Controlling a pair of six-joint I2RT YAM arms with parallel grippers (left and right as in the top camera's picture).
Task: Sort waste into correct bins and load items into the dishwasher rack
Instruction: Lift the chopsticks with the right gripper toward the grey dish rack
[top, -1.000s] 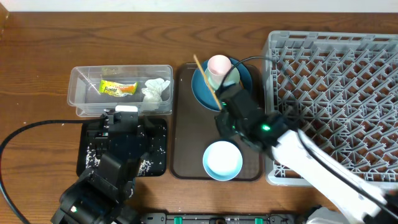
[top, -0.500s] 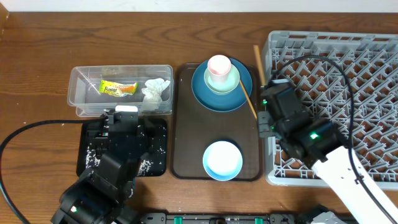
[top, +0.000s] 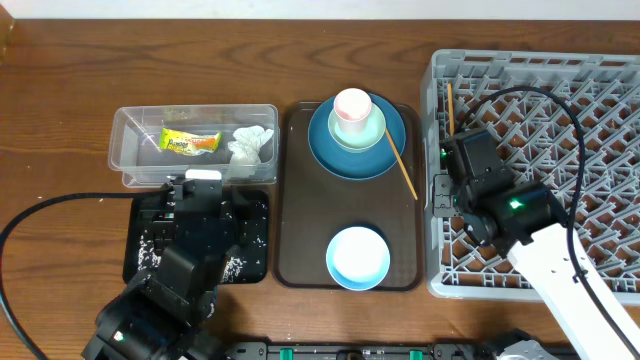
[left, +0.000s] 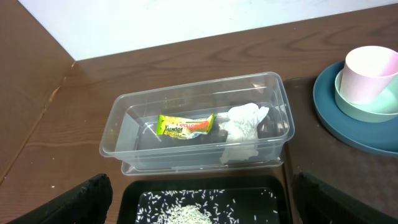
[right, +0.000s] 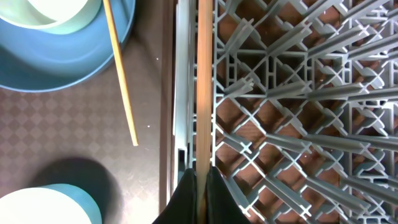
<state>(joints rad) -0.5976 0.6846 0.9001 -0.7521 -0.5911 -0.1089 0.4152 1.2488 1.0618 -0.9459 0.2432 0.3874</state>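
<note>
The right gripper pinches the near end of a slim wooden chopstick, its two dark fingers drawn in to a narrow slit with only the stick between them. The held chopstick runs straight out ahead of the claw along the left edge of the large grey plastic dishwasher rack, just inside the rim and over the first row of pegs. Whether it touches the grid cannot be told.

Just to the claw's left, across the rack wall, a second wooden chopstick lies loose on the brown serving tray, its far end resting on the dark blue plate, apart from the fingers. The pale blue-white bowl sits on the same tray, level with the claw and further left. On the plate, ahead and to the left, a mint-green bowl carries a small pink cup.

Across the table, the left gripper hangs with its fingers spread wide and nothing between them, above the shallow black rectangular tray strewn with loose white rice-like grains. Just beyond that claw stands the clear rectangular plastic tub, which holds the yellow-green-orange snack wrapper and, just beside it on the right, the crumpled white tissue.
</note>
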